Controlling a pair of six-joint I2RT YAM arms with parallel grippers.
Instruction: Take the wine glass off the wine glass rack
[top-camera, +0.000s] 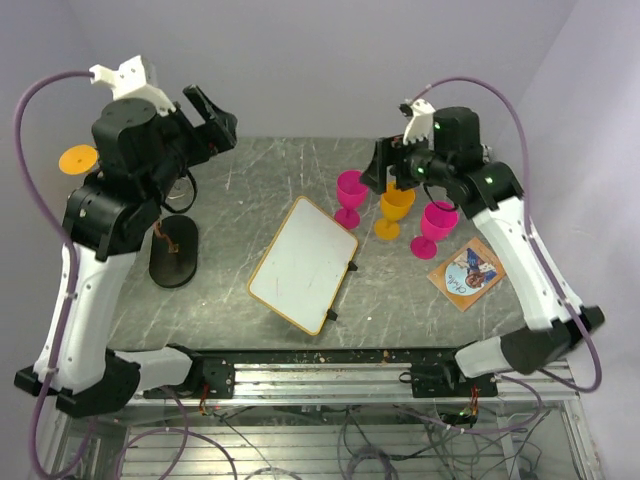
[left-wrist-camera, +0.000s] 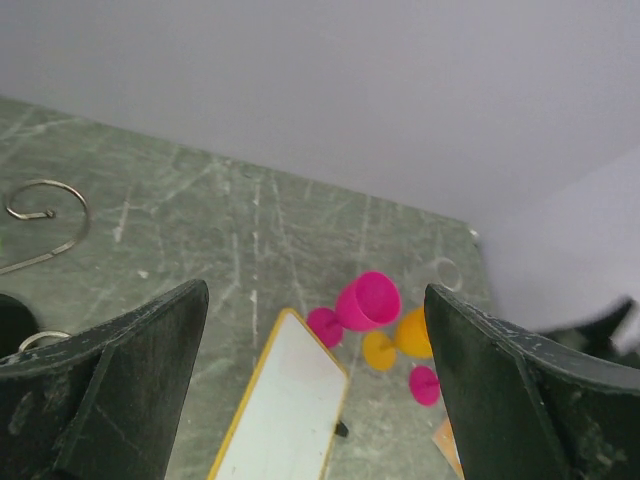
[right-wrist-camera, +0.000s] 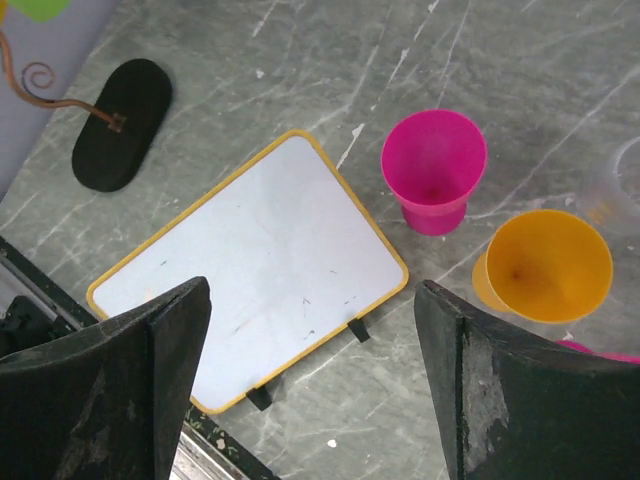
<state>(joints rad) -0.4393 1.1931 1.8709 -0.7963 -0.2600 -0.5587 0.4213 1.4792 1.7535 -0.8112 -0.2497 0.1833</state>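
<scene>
Scuffed black left tool (left-wrist-camera: 315, 300) (jaws apart) near curled-wire wine glass rack (top-camera: 173, 255)

Materials and surface finishes.
Scratched, matt grey table (top-camera: 255, 185); smooth plastic pink wine glass (right-wrist-camera: 433, 170); glossy whiteboard (right-wrist-camera: 260, 255); wine glass rack (right-wrist-camera: 122, 122) of thin metal wire, matt black base.

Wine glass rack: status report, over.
Left tool open, empty, high near wine glass rack. Right tool open above standing glasses. Orange disc by rack, maybe a hung glass. Whiteboard lies clear of rack.
</scene>
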